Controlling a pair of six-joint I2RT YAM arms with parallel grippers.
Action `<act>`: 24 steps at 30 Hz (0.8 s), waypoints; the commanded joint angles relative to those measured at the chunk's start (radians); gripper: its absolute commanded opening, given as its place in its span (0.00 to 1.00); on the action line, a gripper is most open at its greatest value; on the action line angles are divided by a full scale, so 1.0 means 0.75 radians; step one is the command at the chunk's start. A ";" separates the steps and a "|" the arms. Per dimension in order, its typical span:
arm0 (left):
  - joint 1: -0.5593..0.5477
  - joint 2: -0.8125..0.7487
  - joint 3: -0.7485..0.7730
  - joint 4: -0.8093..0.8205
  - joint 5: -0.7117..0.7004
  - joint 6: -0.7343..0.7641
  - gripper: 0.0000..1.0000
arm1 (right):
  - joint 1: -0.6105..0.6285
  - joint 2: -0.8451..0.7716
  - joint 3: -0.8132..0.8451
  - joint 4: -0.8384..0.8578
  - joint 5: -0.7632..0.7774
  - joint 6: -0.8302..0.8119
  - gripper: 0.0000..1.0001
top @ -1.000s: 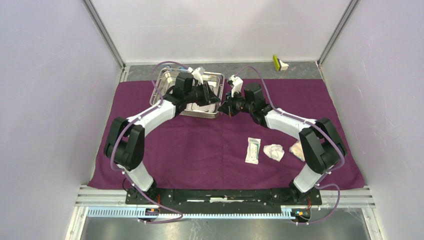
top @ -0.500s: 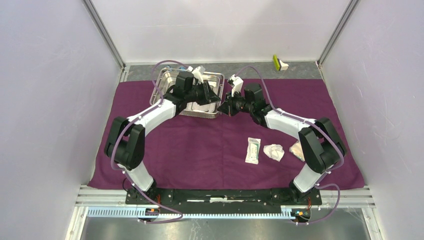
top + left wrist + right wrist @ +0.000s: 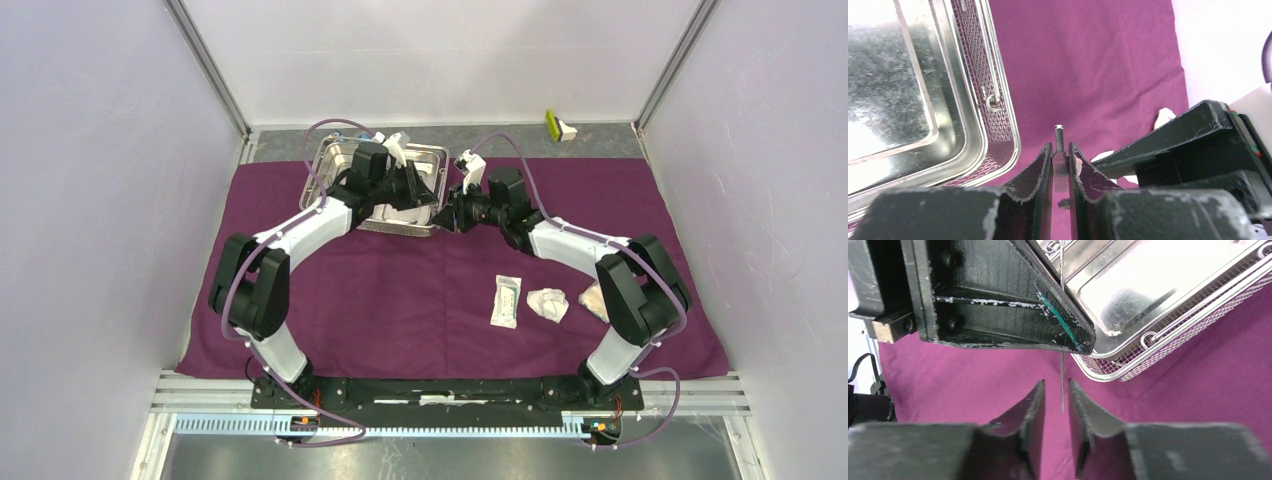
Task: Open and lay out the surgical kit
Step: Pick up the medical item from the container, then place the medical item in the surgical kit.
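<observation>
Left tool (image 3: 1060,150) is clamped on a slim metal instrument (image 3: 1059,132); whether it is tweezers or forceps cannot be told. It hangs in the air just past the steel tray's (image 3: 973,130) right rim, above the purple cloth (image 3: 1098,60). Right tool (image 3: 1055,390), also just right of the tray, has its jaws slightly apart around the instrument's thin end without pinching it. The piece looks light, stiff and slick, so the flat shank seems a safer hold than the fine tip. White packet (image 3: 507,300) and gauze (image 3: 547,303) lie well nearer than the tray.
</observation>
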 commanded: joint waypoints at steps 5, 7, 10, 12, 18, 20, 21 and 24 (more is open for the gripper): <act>0.059 -0.089 0.015 -0.114 -0.057 0.230 0.13 | 0.004 -0.056 -0.011 0.013 -0.081 -0.104 0.48; 0.079 -0.134 0.018 -0.212 -0.069 0.354 0.13 | 0.002 -0.085 -0.020 -0.005 -0.085 -0.161 0.50; 0.091 -0.194 0.041 -0.415 -0.098 0.552 0.13 | -0.008 -0.122 -0.044 -0.029 -0.083 -0.227 0.51; 0.099 -0.231 0.049 -0.588 -0.123 0.682 0.14 | -0.021 -0.135 -0.058 -0.043 -0.085 -0.261 0.51; 0.133 -0.329 0.000 -1.008 -0.224 0.945 0.15 | -0.104 -0.139 -0.125 -0.012 -0.178 -0.268 0.52; 0.155 -0.359 -0.033 -1.092 -0.251 0.981 0.15 | -0.128 -0.144 -0.150 0.014 -0.207 -0.260 0.52; 0.170 -0.374 -0.046 -1.120 -0.258 0.996 0.15 | -0.138 -0.148 -0.163 0.027 -0.212 -0.255 0.52; 0.216 -0.411 -0.108 -1.162 -0.286 1.028 0.15 | -0.160 -0.159 -0.193 0.055 -0.228 -0.245 0.52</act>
